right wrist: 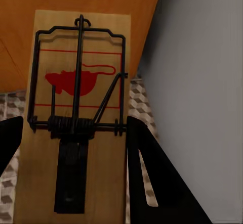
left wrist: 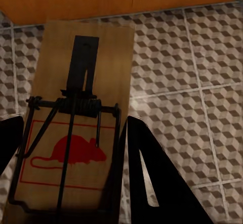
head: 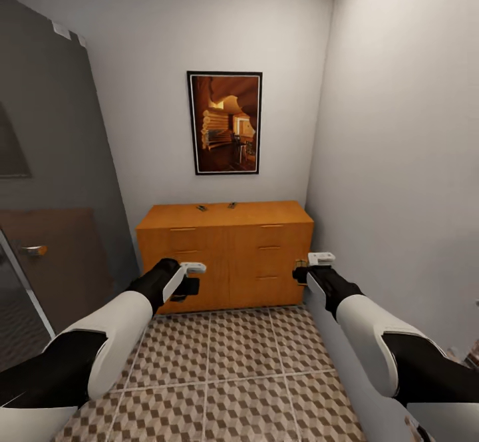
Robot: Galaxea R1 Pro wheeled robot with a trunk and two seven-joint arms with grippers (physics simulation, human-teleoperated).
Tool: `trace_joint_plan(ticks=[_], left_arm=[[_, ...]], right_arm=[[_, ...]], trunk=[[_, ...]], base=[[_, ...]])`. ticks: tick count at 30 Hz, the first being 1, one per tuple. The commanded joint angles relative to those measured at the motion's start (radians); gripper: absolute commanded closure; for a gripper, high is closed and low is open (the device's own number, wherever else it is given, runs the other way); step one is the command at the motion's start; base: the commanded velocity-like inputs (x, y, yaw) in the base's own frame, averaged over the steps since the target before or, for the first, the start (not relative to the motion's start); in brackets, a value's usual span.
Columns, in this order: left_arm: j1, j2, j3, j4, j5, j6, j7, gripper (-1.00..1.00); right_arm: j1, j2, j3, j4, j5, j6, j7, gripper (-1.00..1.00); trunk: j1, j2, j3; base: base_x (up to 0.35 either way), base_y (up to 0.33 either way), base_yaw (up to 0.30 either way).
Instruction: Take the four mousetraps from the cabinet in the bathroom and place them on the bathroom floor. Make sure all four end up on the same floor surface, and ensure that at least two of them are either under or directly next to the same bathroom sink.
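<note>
Your left gripper [left wrist: 68, 173] was clamped on a mousetrap [left wrist: 76, 128], your right gripper [right wrist: 71, 168] on another mousetrap [right wrist: 81, 107]; two more traps [head: 201, 208] lay on the cabinet [head: 226, 255] top ahead.

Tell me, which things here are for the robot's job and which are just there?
For the job: wooden mousetrap in left gripper; wooden mousetrap in right gripper; two small dark mousetraps on top; orange-brown wooden cabinet; cube-patterned tiled floor.
Just there: black-framed orange picture; grey door.
</note>
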Motion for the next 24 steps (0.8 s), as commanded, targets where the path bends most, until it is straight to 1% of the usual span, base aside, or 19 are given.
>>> trace_joint_plan(ticks=[1, 5, 9, 12, 13, 14, 16, 17, 19, 20, 22, 23, 24], left_arm=[[-0.001, 0.001, -0.006, 0.004, 0.004, 0.001, 0.000, 1.00], [-0.001, 0.010, -0.006, 0.013, 0.004, -0.007, -0.004, 1.00], [-0.001, 0.025, -0.006, 0.034, 0.005, -0.025, -0.006, 1.00], [-0.001, 0.033, -0.006, 0.072, 0.005, -0.071, -0.009, 1.00], [-0.001, 0.034, -0.006, 0.079, 0.005, -0.077, -0.009, 1.00], [-0.001, 0.036, -0.006, 0.116, 0.005, -0.096, -0.009, 1.00], [-0.001, 0.036, -0.006, 0.130, 0.005, -0.099, -0.010, 1.00], [-0.001, 0.039, -0.006, 0.137, 0.009, -0.100, -0.010, 1.00], [-0.001, 0.042, -0.006, 0.139, 0.025, -0.101, -0.010, 1.00], [-0.001, 0.051, -0.006, 0.140, 0.061, -0.102, -0.010, 1.00], [-0.001, 0.056, -0.007, 0.141, 0.069, -0.102, -0.010, 1.00], [-0.001, 0.070, -0.008, 0.173, 0.079, -0.127, -0.011, 1.00], [-0.001, 0.070, -0.008, 0.194, 0.080, -0.149, -0.011, 1.00]], right_arm=[[-0.001, 0.002, -0.009, -0.001, 0.007, 0.005, -0.001, 1.00], [0.002, 0.002, -0.009, -0.001, 0.007, 0.005, 0.000, 1.00], [0.004, 0.003, -0.009, 0.004, 0.006, 0.006, 0.001, 1.00], [0.005, 0.003, -0.008, 0.036, 0.009, 0.005, 0.001, 1.00], [0.005, 0.003, -0.008, 0.042, 0.010, 0.005, 0.001, 1.00], [0.006, 0.005, -0.009, 0.074, 0.007, 0.003, 0.001, 1.00], [0.006, 0.007, -0.009, 0.102, 0.006, -0.018, 0.001, 1.00], [0.006, 0.008, -0.008, 0.139, 0.010, -0.062, 0.001, 1.00], [0.006, 0.009, -0.008, 0.151, 0.014, -0.081, 0.003, 1.00], [0.006, 0.009, -0.008, 0.155, 0.017, -0.088, 0.003, 1.00], [0.006, 0.009, -0.008, 0.156, 0.018, -0.088, 0.003, 1.00], [0.006, 0.011, -0.008, 0.160, 0.014, -0.089, 0.004, 1.00], [0.006, 0.013, -0.008, 0.161, 0.012, -0.089, 0.003, 1.00]], trunk=[[0.000, -0.002, -0.002], [0.000, -0.002, -0.002], [0.000, -0.002, -0.002], [0.000, -0.002, -0.002], [0.000, -0.002, -0.002], [0.000, -0.002, -0.002], [0.000, -0.002, -0.002], [0.000, -0.002, -0.002], [0.000, -0.002, -0.002], [0.000, -0.002, -0.002], [0.000, -0.002, -0.002], [0.000, -0.002, -0.002], [0.000, -0.002, -0.002]], base=[[-0.346, 0.000, 0.000], [-0.346, 0.000, 0.000], [-0.346, 0.000, 0.000], [-0.346, 0.000, 0.000], [-0.346, 0.000, 0.000], [-0.346, 0.000, 0.000], [-0.346, 0.000, 0.000], [-0.346, 0.000, 0.000], [-0.346, 0.000, 0.000], [-0.347, 0.000, 0.000], [-0.347, 0.000, 0.000], [-0.346, 0.000, 0.000], [-0.346, 0.000, 0.000]])
